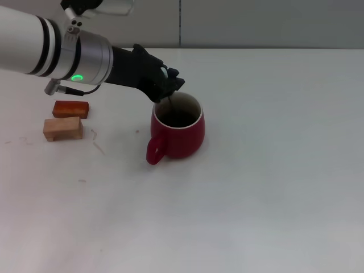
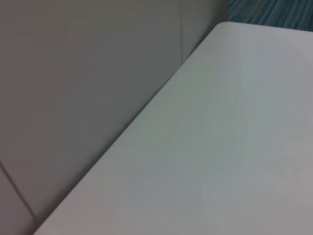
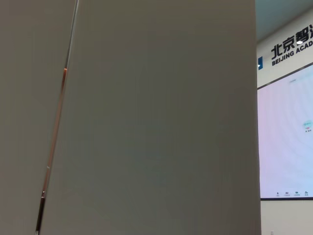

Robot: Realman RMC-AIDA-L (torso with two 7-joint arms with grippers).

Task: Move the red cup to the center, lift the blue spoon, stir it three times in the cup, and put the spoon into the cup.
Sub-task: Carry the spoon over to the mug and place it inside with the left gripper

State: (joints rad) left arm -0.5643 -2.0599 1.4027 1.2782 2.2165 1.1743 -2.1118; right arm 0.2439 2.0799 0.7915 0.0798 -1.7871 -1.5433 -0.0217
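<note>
Your left tool hung over the far-left rim of the cup, and its dark fingers merged into one black mass, so you could not tell whether they were apart or together. A thin dark line dropped from the fingertips into the cup; that was the only visible part of what looked like the spoon, and its pale handle and metal bowl were hidden by the tool and by the cup's dark inside. You could not tell whether the spoon touched the cup's bottom or wall.

The cup stood upright on the desk, a little left of the middle, with its handle turned toward the near left. Two small blocks lay well apart from it on the left: a reddish-brown block farther back and a pale wood block just in front of it, the two touching or nearly so.

Only the head view showed the cup, the blocks and the left arm. The left wrist view gave you just bare desk surface, its far edge, a grey wall and a strip of striped floor at one corner. The right wrist view showed only a grey panel and part of a lit wall screen with lettering, cut off at the edge. Your right tool appeared in no view.
</note>
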